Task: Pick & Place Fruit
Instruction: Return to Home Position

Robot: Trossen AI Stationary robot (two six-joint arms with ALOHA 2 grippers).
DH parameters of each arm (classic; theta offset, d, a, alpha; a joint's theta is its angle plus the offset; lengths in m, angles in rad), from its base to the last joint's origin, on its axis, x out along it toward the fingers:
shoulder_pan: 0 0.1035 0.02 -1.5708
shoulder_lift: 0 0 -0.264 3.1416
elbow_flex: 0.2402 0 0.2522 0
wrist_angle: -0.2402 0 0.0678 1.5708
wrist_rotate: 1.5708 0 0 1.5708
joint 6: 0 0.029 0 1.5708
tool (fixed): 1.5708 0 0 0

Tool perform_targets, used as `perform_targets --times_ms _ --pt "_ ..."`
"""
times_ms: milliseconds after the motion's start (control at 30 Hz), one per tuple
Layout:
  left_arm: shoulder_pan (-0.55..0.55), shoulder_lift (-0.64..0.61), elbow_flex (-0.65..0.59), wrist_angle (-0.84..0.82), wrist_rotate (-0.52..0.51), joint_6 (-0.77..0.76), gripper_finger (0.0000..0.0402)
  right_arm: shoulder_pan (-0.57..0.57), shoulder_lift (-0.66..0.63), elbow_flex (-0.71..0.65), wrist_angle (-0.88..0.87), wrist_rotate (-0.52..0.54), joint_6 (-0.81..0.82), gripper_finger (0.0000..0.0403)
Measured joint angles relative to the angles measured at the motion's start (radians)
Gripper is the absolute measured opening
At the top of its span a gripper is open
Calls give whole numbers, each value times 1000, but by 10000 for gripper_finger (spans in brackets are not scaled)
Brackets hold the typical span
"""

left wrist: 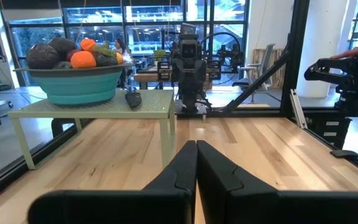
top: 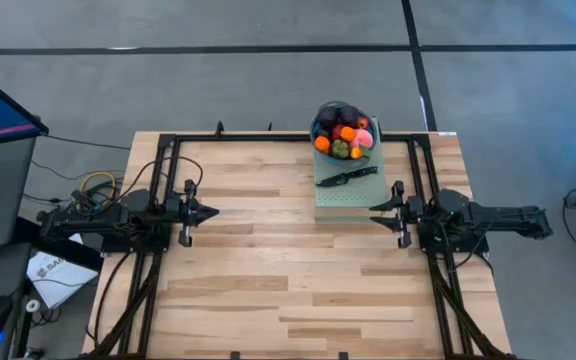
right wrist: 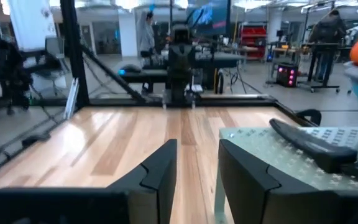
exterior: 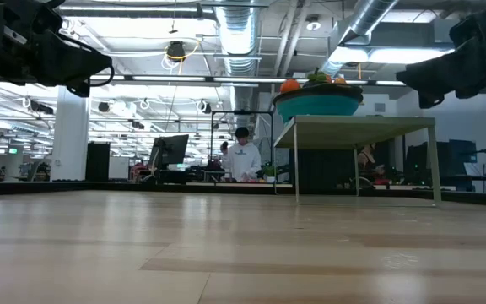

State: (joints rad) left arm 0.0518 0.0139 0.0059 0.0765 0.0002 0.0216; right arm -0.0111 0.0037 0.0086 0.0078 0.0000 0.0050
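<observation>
Wood table (top: 298,290), workshop (exterior: 142,127) behind; fruit (top: 345,137) heaped in teal bowl (left wrist: 79,86), lower pieces hidden; left gripper (top: 211,212) closed, right gripper (top: 375,209) slightly parted, both empty.

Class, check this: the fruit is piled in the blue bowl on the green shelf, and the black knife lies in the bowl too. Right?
No. The knife lies on the shelf beside the bowl, not in it, as the high view shows. The fruit is in the bowl.

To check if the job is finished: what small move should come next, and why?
Probably only close the right hand and rest: the fruit lies piled in the blue bowl on the shelf, both arms wait at the table's sides, and the left hand is shut.
</observation>
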Motion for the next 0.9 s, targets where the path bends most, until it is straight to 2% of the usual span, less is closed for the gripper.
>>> perform_targets --times_ms 167,400,900 --pt "0 1 0 0 0 0 2 18 1 0 -1 -1 -36 99" --pt "0 1 0 2 0 0 2 58 0 0 -2 -1 -40 9" --pt "0 1 0 8 0 0 2 108 0 0 -2 -1 -42 1"
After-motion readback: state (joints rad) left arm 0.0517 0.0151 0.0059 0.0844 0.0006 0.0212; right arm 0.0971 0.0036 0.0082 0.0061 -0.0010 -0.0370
